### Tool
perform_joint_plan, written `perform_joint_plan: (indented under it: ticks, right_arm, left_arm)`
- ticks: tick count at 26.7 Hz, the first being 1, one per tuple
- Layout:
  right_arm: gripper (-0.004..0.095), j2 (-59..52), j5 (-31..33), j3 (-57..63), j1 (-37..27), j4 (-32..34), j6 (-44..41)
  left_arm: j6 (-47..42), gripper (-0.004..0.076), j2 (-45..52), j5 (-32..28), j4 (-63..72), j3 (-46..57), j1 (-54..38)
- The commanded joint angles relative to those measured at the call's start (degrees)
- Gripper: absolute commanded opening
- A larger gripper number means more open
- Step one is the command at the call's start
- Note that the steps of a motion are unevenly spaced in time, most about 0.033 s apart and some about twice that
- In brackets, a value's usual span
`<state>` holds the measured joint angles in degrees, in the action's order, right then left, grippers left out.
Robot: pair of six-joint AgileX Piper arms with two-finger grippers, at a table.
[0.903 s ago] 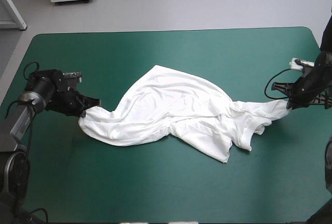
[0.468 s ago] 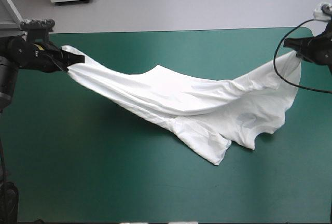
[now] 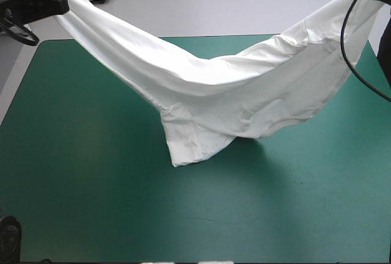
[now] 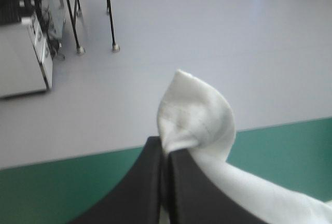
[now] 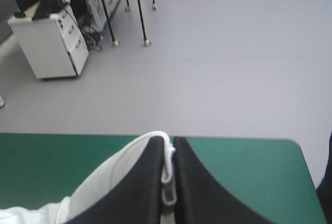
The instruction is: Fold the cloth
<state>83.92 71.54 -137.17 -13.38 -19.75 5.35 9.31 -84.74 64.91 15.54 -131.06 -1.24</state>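
Nearest the robot, the table shows only its teal-green cover, bare across the whole near half. Farther in, around the middle of the table, hangs the lowest part of the T-shirt: a blunt white corner pointing down toward the cover, with its shadow just beside it. The high view does not settle whether that corner touches the cover or hangs just above it. From there the white cloth rises both ways in a wide, sagging sling, creased along its length. One band climbs toward the far left corner of the table and the other toward the far right corner. Both ends are held high in the air, so nearly all of the garment hangs clear of the table. At the far left, the left gripper has its black fingers pressed together in a pointed arch, with a rounded fold of the T-shirt pinched between the tips and bulging out ahead of them. At the far right, the right gripper is clamped the same way, its fingers all but meeting on a thin seamed edge of the T-shirt, and the rest of the cloth falls away beside it. Beyond both grippers lies the far edge of the cover.
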Motion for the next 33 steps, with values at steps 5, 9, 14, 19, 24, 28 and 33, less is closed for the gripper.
perform_joint_plan:
  ticks: [5,9,14,19,24,28,33]
  right_arm:
    - [-0.0016,-1.9,-2.4,-15.4,-0.2,-2.4,2.5]
    - [-0.0016,-2.4,-2.4,-21.1,-0.2,-2.4,2.5]
    - [-0.0016,-4.4,0.0,-22.8,-0.2,-2.9,2.1]
    - [-0.0016,-5.0,0.0,-22.4,-0.2,-2.8,-0.7]
    - [-0.0016,-5.3,0.0,-11.8,-0.2,-3.7,-1.9]
    - [-0.0016,-5.9,0.0,6.2,-0.2,-4.2,-2.1]
    - [-0.0016,-3.8,-1.0,30.9,-0.2,-7.0,-0.8]
  left_arm:
    - [0.7,-0.0022,2.3,-5.1,2.2,-17.8,0.0]
    - [2.2,-0.0022,2.6,-3.4,4.7,-24.8,0.0]
    - [2.7,-0.0022,4.7,4.2,4.2,-27.1,0.0]
    - [2.8,-0.0022,6.3,8.9,1.5,-26.7,0.0]
    - [2.6,-0.0022,6.5,8.8,1.3,-19.0,0.0]
    - [1.4,-0.0022,6.6,8.8,2.7,-0.9,0.0]
    - [2.0,-0.0022,6.5,-0.1,3.7,28.5,0.0]
